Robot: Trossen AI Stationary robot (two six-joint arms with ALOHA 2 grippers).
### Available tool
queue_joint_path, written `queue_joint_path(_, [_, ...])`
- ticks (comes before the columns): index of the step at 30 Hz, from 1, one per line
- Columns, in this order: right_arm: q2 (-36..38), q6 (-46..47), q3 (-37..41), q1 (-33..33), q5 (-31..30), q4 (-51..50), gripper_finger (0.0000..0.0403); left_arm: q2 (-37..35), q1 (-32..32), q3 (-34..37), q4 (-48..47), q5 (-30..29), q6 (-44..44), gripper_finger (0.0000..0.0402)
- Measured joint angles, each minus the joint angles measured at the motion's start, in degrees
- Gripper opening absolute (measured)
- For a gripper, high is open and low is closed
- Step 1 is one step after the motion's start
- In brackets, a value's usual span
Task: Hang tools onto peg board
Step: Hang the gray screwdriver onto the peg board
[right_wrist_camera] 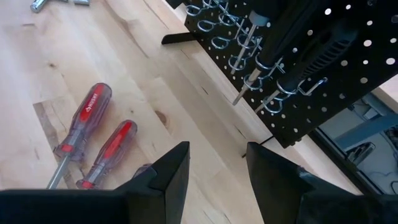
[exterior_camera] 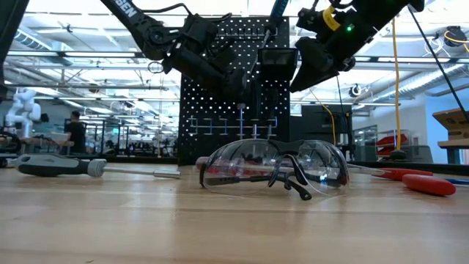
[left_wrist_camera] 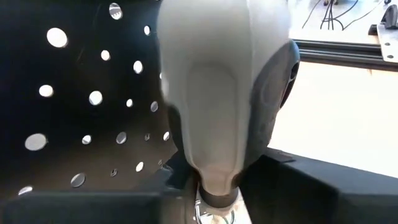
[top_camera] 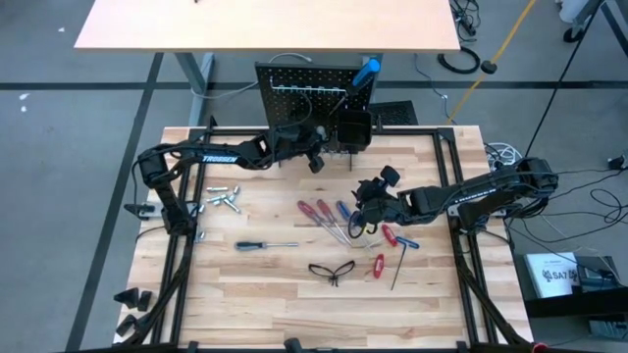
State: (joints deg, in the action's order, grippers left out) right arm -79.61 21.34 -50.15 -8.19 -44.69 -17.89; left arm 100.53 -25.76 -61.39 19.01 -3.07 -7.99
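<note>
The black peg board (top_camera: 299,93) stands upright at the table's far edge, with pale hooks (right_wrist_camera: 231,37), a black bin (top_camera: 353,127) and a blue-handled tool (top_camera: 366,71) on it. My left gripper (top_camera: 315,157) is up against the board's front. A grey-and-black tool handle (left_wrist_camera: 224,93) fills the left wrist view right before the perforated panel (left_wrist_camera: 74,112). My right gripper (right_wrist_camera: 217,180) hovers open above the red-handled screwdrivers (right_wrist_camera: 93,130), with nothing between its fingers. Glasses (top_camera: 332,270) and a black-handled screwdriver (top_camera: 265,245) lie on the table.
Silver metal pieces (top_camera: 221,198) lie at the left, a red-handled tool and a blue hex key at the right of centre. A blue-handled screwdriver (top_camera: 343,211) lies beside the red ones. A second table (top_camera: 265,25) stands beyond the board. Bare wood (top_camera: 265,304) spreads along the near edge.
</note>
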Motion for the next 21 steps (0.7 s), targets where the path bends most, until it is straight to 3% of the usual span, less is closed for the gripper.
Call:
queue_joint_path(4, [0.0, 0.0, 0.0, 0.0, 0.3, 0.0, 0.0153, 0.0, 0.0, 0.0, -0.3, 0.0, 0.0, 0.0194])
queue_joint_path(7, [0.0, 0.0, 0.0, 0.0, 1.4, 0.0, 0.0153, 0.0, 0.0, 0.0, -0.6, -0.1, 0.0, 0.0229])
queue_joint_path(12, [0.0, -0.4, 0.0, 0.0, 1.5, 0.0, 0.0153, -0.6, 0.0, 0.0, -2.7, -0.4, 0.1, 0.0244])
queue_joint_path(21, [0.0, -1.3, 0.0, 0.0, 1.5, 0.0, 0.0153, -9.0, 0.9, 0.0, -17.5, -0.9, 0.2, 0.0246])
